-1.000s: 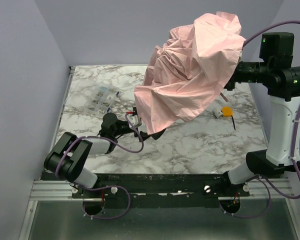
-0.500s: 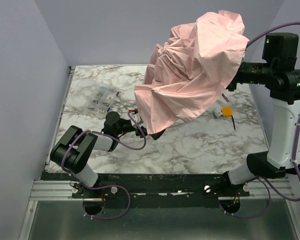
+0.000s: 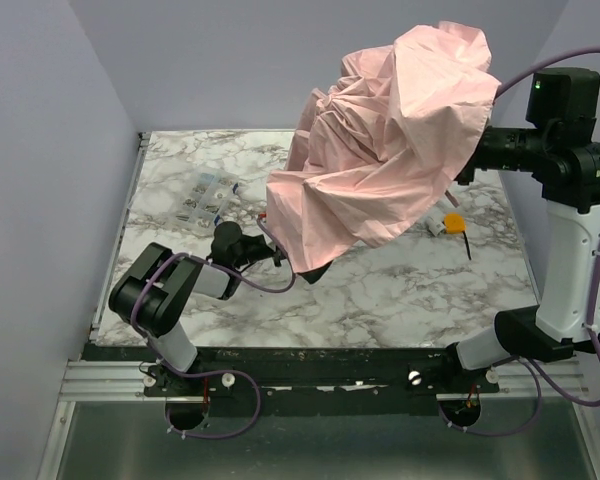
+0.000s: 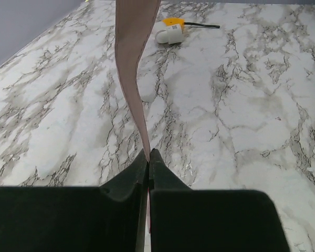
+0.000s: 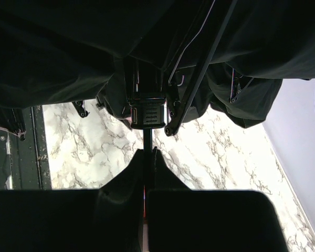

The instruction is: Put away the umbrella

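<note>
The umbrella (image 3: 380,150) hangs half-collapsed in the air over the table's right half, its pale pink canopy bunched and drooping down to the left. My right gripper (image 5: 149,151) is shut on its thin dark shaft (image 5: 147,137), just below the black runner and ribs, and holds it up at the far right. My left gripper (image 4: 149,153) is low over the marble and is shut on a narrow pink edge of the canopy (image 4: 132,63), which rises straight up from the fingertips. In the top view the fabric's lower edge hides those fingertips.
A small orange and white object (image 3: 447,222) with a black cord lies on the marble table (image 3: 400,290) under the canopy's right side, also seen as an orange and white object (image 4: 170,30) in the left wrist view. A flat clear pack (image 3: 206,197) lies at the back left.
My left gripper has reached right to the canopy's lower edge and closed on it. The right arm lifted the umbrella slightly.
</note>
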Robot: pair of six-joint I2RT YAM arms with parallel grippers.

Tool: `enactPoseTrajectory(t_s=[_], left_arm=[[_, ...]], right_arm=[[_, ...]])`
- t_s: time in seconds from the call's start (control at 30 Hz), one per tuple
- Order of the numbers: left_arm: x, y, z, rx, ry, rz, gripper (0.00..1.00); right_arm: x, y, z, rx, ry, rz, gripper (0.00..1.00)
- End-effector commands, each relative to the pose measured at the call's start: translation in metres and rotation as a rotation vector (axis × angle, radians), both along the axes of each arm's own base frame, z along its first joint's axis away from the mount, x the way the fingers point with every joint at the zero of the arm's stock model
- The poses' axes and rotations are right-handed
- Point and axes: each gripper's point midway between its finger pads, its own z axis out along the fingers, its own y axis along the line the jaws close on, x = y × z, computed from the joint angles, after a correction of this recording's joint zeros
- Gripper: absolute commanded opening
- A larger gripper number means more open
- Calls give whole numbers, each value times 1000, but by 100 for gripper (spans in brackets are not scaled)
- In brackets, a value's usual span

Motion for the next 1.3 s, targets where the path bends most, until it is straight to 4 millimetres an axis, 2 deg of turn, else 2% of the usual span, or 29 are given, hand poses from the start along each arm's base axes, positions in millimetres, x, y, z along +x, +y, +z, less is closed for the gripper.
enactPoseTrajectory(t_s=[0.0,0.23,0.37,0.53,0.6,0.7,0.83,1.03,1.1,1.2,1.27], left_arm=[[-4,2,20,-27,-51,-21,0],[-11,13,41,-2,-47,-89,0],[-20,22,58,44,-75,-161,0],[-17,35,47,152,-28,-218,0],[-11,39,56,131,-35,-237,0],[-6,46,77,142,-84,-249,0],[4,66,67,358,-183,-219,0],[37,90,52,467,-402,-99,0],[43,87,55,457,-483,-93,0],[50,81,63,428,-576,-72,0],[53,80,68,410,-622,-54,0]], right_arm=[[-8,4,16,32,-63,29,0],[-28,12,11,77,7,115,1],[-62,18,14,127,42,235,1],[-94,19,29,163,0,305,1],[-105,21,27,180,25,343,1],[-103,23,6,107,24,302,1],[-105,22,-15,15,-21,271,0],[-110,29,-46,-66,-5,312,0],[-111,37,-69,-97,56,361,0],[-115,53,-118,-190,164,446,0],[-119,58,-132,-223,169,489,0]])
